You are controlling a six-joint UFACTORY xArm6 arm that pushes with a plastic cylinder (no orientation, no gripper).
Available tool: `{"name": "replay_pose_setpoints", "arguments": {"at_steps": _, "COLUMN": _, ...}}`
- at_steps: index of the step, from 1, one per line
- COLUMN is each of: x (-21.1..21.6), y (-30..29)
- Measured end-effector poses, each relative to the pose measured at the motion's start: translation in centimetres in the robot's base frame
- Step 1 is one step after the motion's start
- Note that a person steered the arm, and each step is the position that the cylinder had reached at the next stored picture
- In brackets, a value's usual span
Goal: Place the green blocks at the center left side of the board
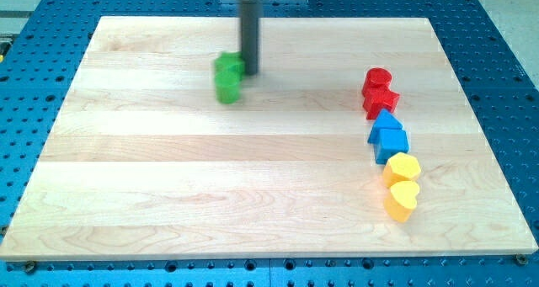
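**Green pair being pressed from the right, still high on the board**

The wooden tabletop [253, 194] is lying across a blue perforated bench [505, 68], and most of its surface is sitting bare. My arm is coming down from the view's top edge as a dark rod [250, 34], and my tip [251, 73] is resting on the wood just at the right side of the green blocks [226, 77]. This tool is a plain rod with nothing to open or close, so it is holding nothing; it is only bearing sideways against the greens.

The green blocks are sitting together, one above the other, in the upper middle of the board, left of centre but well short of the left edge. Their outlines are looking blurred, so I cannot tell their shapes. Judging by the tip's place on their right flank, the push is being aimed toward the view's left, and it will probably need a downward share too, since the centre-left spot lies lower.

Well apart, on the right, a column is standing clear: a red cylinder [378, 78] and a red star-like block [381, 99], two blue blocks [387, 135], and two yellow blocks [402, 184].
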State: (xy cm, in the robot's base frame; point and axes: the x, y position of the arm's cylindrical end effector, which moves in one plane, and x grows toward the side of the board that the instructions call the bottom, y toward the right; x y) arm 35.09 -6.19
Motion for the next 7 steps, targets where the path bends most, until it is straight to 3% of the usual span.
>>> {"name": "replay_pose_setpoints", "arguments": {"at_steps": 1, "x": 1.4, "y": 0.1}}
{"name": "replay_pose_setpoints", "arguments": {"at_steps": 2, "x": -1.9, "y": 1.2}}
{"name": "replay_pose_setpoints", "arguments": {"at_steps": 3, "x": -2.5, "y": -5.7}}
{"name": "replay_pose_setpoints", "arguments": {"at_steps": 4, "x": 1.1, "y": -13.7}}
{"name": "replay_pose_setpoints", "arguments": {"at_steps": 5, "x": -3.6, "y": -7.5}}
{"name": "replay_pose_setpoints", "arguments": {"at_steps": 6, "x": -4.3, "y": 1.7}}
{"name": "replay_pose_setpoints", "arguments": {"at_steps": 7, "x": 4.0, "y": 2.7}}
